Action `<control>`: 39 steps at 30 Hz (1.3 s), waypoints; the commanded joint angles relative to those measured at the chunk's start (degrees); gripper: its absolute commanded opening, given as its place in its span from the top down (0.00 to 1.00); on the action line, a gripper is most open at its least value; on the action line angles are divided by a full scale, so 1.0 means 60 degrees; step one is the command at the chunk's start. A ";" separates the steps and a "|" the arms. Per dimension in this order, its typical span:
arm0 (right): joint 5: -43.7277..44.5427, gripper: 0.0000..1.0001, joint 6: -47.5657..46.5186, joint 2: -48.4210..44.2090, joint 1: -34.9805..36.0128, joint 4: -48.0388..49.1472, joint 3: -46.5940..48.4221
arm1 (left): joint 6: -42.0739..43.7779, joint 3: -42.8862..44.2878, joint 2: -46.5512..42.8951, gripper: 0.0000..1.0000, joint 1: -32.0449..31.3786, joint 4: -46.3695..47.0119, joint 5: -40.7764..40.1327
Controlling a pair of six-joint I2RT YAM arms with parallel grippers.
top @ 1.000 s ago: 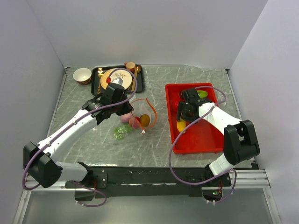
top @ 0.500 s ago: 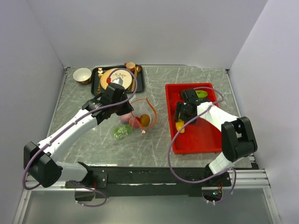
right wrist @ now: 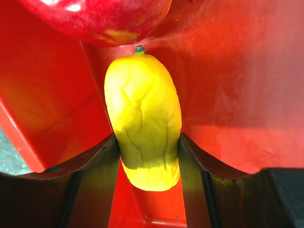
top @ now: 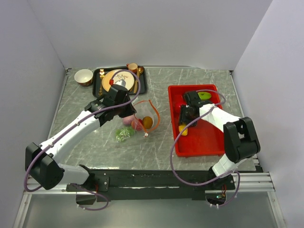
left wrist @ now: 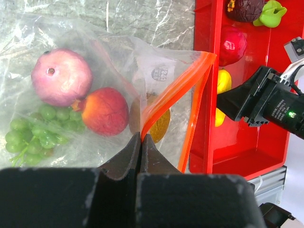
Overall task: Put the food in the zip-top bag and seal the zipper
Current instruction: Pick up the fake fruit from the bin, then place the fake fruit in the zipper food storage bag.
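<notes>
Now the right gripper [right wrist: 148, 138] is squeezing the yellow fruit [right wrist: 142, 114]. The left gripper [left wrist: 141, 138] is pinching the zipper [left wrist: 172, 91], jaws fully closed.

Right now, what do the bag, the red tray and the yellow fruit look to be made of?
The bag looks like thin clear plastic film, glossy: it crinkles and is see-through. The red tray is likely hard plastic, smooth and shiny, with bright reflections on its floor. The yellow fruit is probably soft foam or rubber, matte, with a wrinkled skin.
</notes>
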 commanded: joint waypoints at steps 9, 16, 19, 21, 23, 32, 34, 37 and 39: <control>-0.1411 0.81 0.0536 -0.2178 -0.0052 0.0394 -0.0010 | 0.0113 0.0186 0.0086 0.99 -0.0015 0.0371 0.0283; -0.4353 0.76 0.0655 -0.3278 0.0094 0.1450 0.0209 | 0.0157 0.0260 0.0204 0.99 -0.0015 0.0415 0.0414; -0.4591 0.75 0.0523 -0.3512 0.0444 0.1465 0.0575 | 0.0099 0.0187 0.0160 0.99 -0.0015 0.0459 0.0429; -0.4883 0.72 0.0276 -0.3571 0.0694 0.1378 0.0795 | 0.0041 0.0157 0.0131 0.99 -0.0015 0.0488 0.0459; -0.5074 0.71 -0.0104 -0.3353 0.1119 0.1159 0.1249 | 0.0026 0.0142 0.0087 0.99 -0.0015 0.0547 0.0473; -0.4357 0.71 -0.0080 -0.2224 0.2745 0.0775 0.1764 | 0.0026 0.0172 -0.0132 0.99 -0.0029 0.0679 0.0722; -0.4314 0.72 0.0024 -0.1947 0.2863 0.1010 0.1690 | -0.0018 0.0157 -0.0220 0.99 -0.0029 0.0635 0.0664; -0.4123 0.72 0.0200 -0.1668 0.3039 0.1245 0.1587 | -0.0004 0.0142 -0.0352 0.99 -0.0015 0.0606 0.0664; -0.4138 0.73 0.0288 -0.1492 0.3098 0.1319 0.1732 | 0.0011 0.0055 -0.0512 0.99 -0.0029 0.0678 0.0649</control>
